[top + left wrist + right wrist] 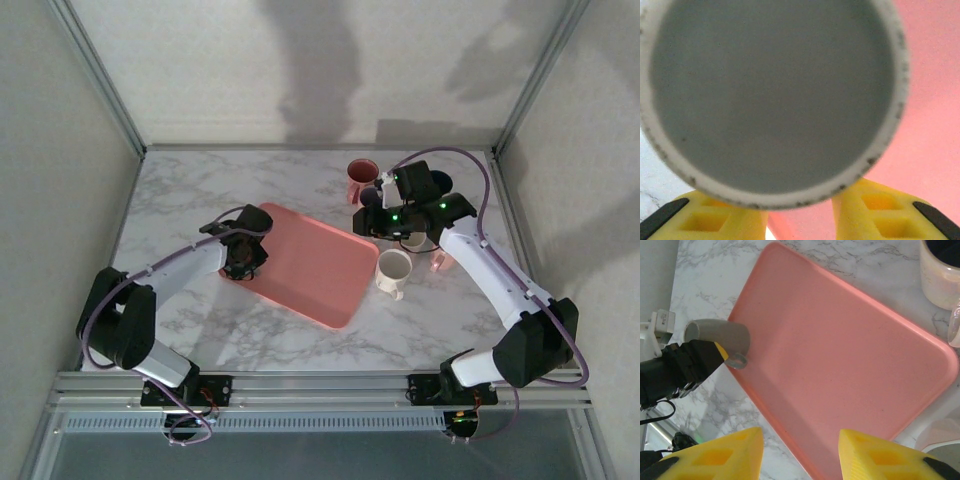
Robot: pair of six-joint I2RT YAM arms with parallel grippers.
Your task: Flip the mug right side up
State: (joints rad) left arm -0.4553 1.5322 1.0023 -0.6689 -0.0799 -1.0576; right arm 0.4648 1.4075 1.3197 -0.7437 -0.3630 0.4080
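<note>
Marble-look tabletop [200, 200] w/ a flat pink tray [310, 265] set at an angle near the middle; two robot arms reach in from the near edge. The left tool [243, 258] sits at the tray's left edge, its yellow fingers part open by the handle of a grey mug [717, 335]. The mug isn't upright: it lies roughly on its side, tilted, over the tray's left rim, w/ its small handle [738, 360] pointing down toward that rim. Can't tell whether the handle touches the tray or hangs just above it. Seen from the left wrist, one round end of the mug faces the camera, a flat grey disc w/ a pale speckled ring around it; can't tell if that's the mouth or the base. The right tool [800, 440] is off the tray's far right corner, looking back across the tray, its yellow fingers spread apart w/ nothing btwn them, just bare tray surface below. Other mugs stand on the tabletop to the right of the tray: a cream mug [393, 270] just beside the tray's right edge, mouth up, and a red mug [362, 178] beyond the tray's far right corner, also mouth up, near the right arm.
</note>
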